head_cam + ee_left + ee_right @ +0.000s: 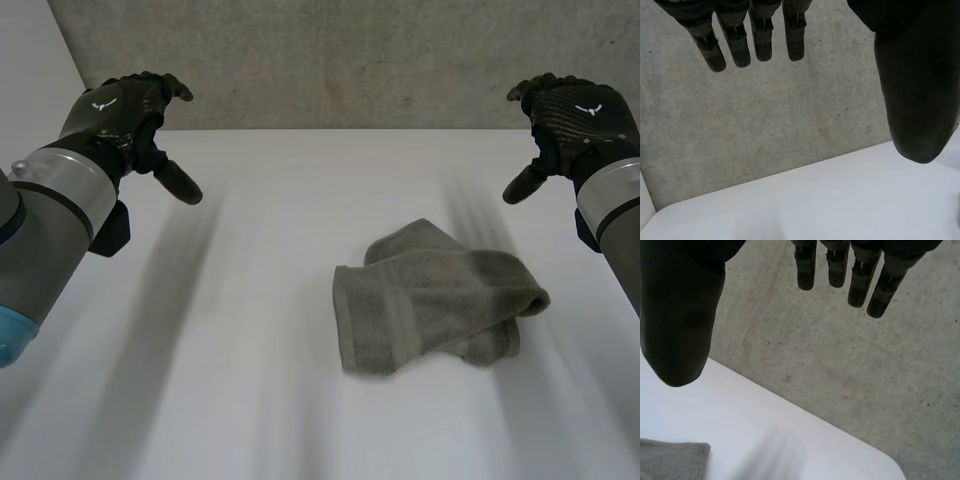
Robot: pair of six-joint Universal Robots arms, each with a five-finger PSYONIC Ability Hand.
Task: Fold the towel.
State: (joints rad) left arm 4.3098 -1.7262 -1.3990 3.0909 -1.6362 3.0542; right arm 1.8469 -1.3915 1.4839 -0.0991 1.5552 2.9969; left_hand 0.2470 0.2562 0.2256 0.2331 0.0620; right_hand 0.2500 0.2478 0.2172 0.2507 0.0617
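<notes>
Both hands spread; towel apart

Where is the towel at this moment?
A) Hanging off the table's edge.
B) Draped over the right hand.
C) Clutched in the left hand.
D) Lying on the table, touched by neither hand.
D: the towel lies rumpled on the table, while the left hand and the right hand are raised well apart from it, fingers open, holding nothing.

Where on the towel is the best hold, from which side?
Probably the flat banded edge of the towel, reached from the side of the left hand: it lies spread out, while the end nearer the right hand is bunched and doubled over.
</notes>
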